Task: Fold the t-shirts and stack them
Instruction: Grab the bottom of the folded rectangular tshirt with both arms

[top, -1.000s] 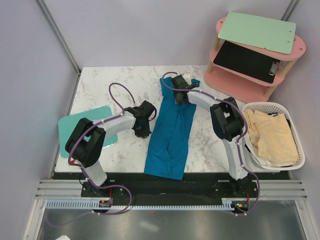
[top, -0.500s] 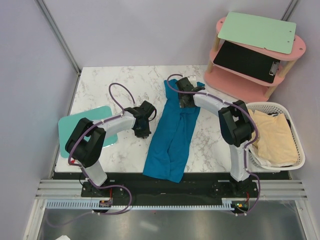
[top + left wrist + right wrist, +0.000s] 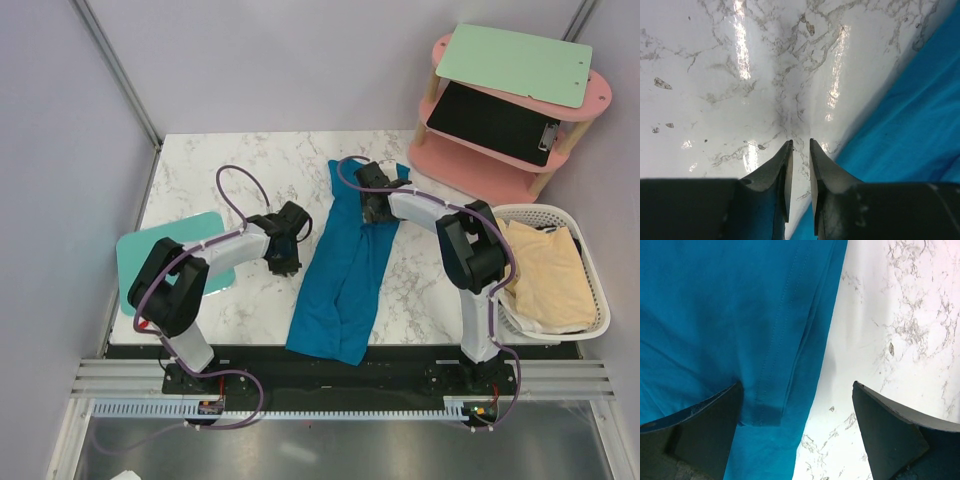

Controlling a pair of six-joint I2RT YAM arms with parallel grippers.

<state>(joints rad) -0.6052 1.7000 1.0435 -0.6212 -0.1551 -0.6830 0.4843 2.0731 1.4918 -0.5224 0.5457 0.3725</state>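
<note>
From above, the deep teal-blue t-shirt (image 3: 345, 265) lies as a long narrow strip down the middle of the frame on the white marble tabletop (image 3: 210, 165). Its top end is at upper centre and its bottom hem reaches the tabletop's near edge. The pale cream-yellow t-shirts (image 3: 545, 275) are bunched in the white plastic mesh basket (image 3: 520, 212) at the right edge. The left claw (image 3: 283, 264) rests just left of the strip, and the right claw (image 3: 375, 210) sits over its upper part. The lengthwise fold looks made or nearly so. The next move probably calls for a grip on one end, to carry it over the other. Bare marble fills the upper left of the frame, and a narrower lane separates shirt and basket. The flat mint-green board (image 3: 135, 255) takes up the left edge, and the pink three-tier shelf (image 3: 600, 95) crowds the upper right. In the left wrist view, the left claw (image 3: 800, 142) is nearly together with only a thin slit showing and nothing in it. It points at bare tabletop (image 3: 715, 60), with the teal shirt (image 3: 910, 125) just beside it at right. In the right wrist view, the right claw (image 3: 796, 385) stands wide apart and holds nothing, straddling the shirt's stitched side edge. Cloth (image 3: 715, 305) fills the left of the frame and marble (image 3: 900, 305) the right.
</note>
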